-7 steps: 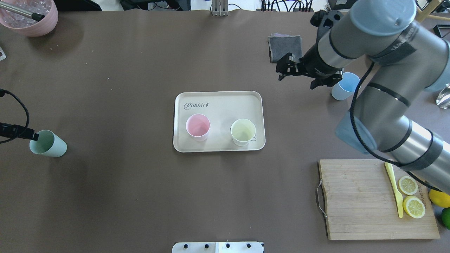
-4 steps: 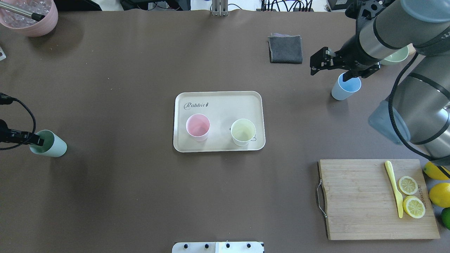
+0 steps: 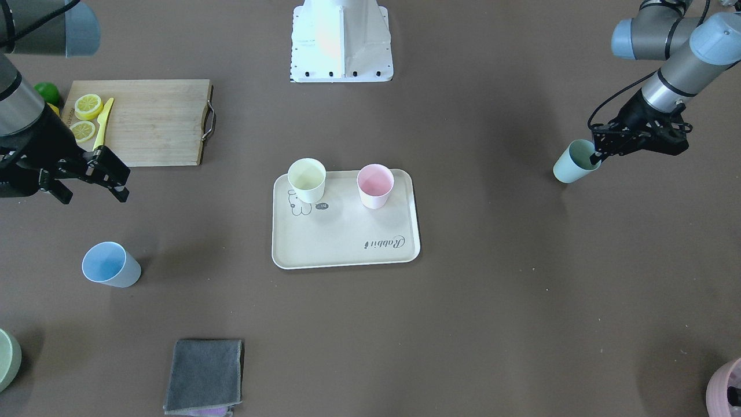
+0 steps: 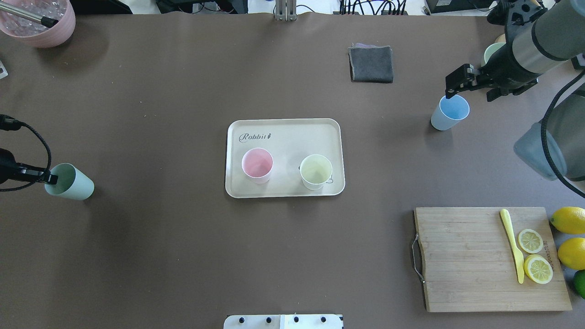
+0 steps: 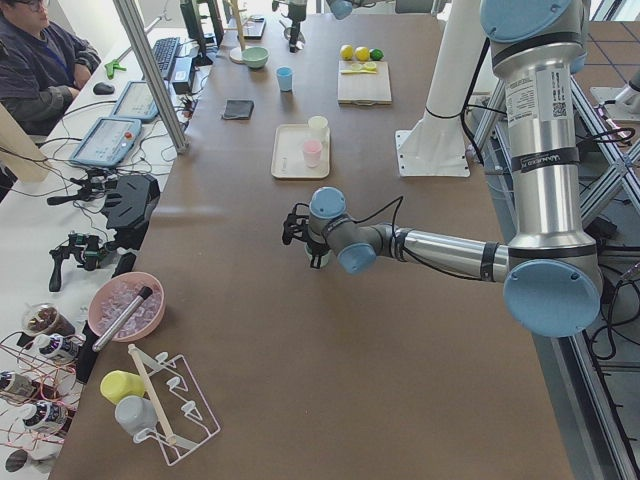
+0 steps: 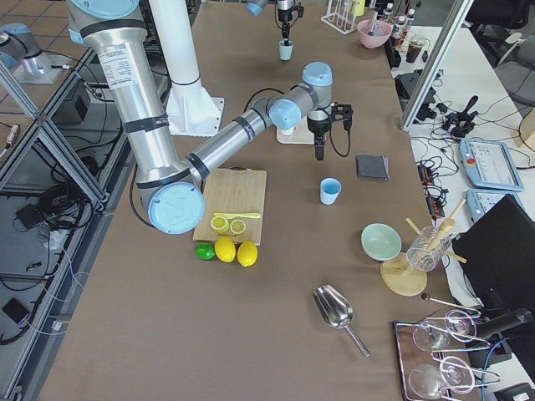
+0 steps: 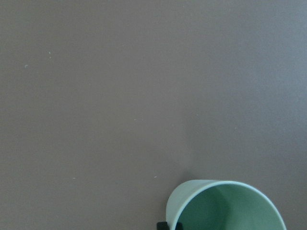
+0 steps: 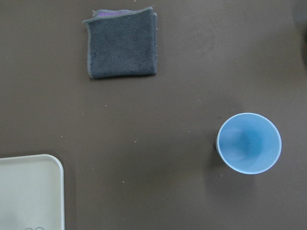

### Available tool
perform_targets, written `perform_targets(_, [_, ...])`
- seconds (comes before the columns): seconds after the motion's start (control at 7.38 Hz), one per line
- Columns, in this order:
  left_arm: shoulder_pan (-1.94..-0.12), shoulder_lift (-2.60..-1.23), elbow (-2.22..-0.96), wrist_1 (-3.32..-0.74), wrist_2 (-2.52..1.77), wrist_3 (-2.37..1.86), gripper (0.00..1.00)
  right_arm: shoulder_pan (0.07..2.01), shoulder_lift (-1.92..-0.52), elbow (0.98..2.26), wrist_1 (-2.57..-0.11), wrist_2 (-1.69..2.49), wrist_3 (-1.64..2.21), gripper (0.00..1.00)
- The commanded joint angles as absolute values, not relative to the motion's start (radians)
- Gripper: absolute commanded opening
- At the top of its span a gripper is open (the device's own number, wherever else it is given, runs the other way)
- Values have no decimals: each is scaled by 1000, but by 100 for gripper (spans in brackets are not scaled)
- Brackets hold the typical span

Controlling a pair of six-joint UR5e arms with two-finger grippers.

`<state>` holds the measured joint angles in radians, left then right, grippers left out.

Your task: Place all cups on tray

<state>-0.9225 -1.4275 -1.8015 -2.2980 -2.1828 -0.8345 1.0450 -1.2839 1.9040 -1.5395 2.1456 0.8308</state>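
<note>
The cream tray [image 4: 292,137] [image 3: 347,231] lies mid-table. On it the pink cup [image 4: 257,164] [image 3: 375,184] and the pale yellow cup [image 4: 315,171] [image 3: 307,178] stand upright. My left gripper [image 4: 45,178] [image 3: 596,156] is shut on the rim of the mint green cup [image 4: 71,182] [image 3: 574,161] [image 7: 225,206], which stands upright, far left of the tray. The light blue cup [image 4: 450,112] [image 3: 110,265] [image 8: 248,143] stands upright on the table, right of the tray. My right gripper [image 4: 471,93] [image 3: 91,188] is open and empty, above and just beyond it.
A folded grey cloth [image 4: 371,64] [image 8: 121,42] lies behind the tray to the right. A bamboo cutting board [image 4: 466,260] with lemon slices and a yellow knife is front right, with lemons [image 4: 569,219] beside it. The mauve pot [image 4: 39,20] stands back left.
My right arm has swung right, from beside the grey cloth to over the blue cup. My left gripper has dipped onto the mint cup's rim, and the cup has shifted slightly right.
</note>
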Motion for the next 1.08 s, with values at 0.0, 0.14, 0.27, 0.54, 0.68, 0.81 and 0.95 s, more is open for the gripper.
perform_targets(0.0, [-978, -1574, -1833, -2143, -2241, -835, 0, 1081, -1301, 1838, -1536, 2143, 741, 100])
perform_targets(0.14, [-979, -1703, -1829, -2009, -2238, -834, 0, 1091, -1301, 1797, -1536, 2141, 673, 100])
perform_targets(0.27, [-977, -1873, -1812, -1844, -2229, -836, 0, 1100, -1295, 1761, -1536, 2144, 661, 100])
perform_targets(0.54, [-960, -2096, -1737, -1658, -2209, -836, 0, 1126, -1293, 1744, -1536, 2151, 654, 98])
perform_targets(0.68, [-907, -2162, -1671, -1661, -2172, -876, 0, 1143, -1292, 1721, -1536, 2155, 616, 98])
perform_targets(0.81, [-869, -2228, -1625, -1663, -2131, -921, 0, 1149, -1292, 1715, -1536, 2167, 617, 97])
perform_targets(0.95, [-821, -2259, -1599, -1667, -2093, -961, 0, 1149, -1284, 1688, -1536, 2169, 618, 95])
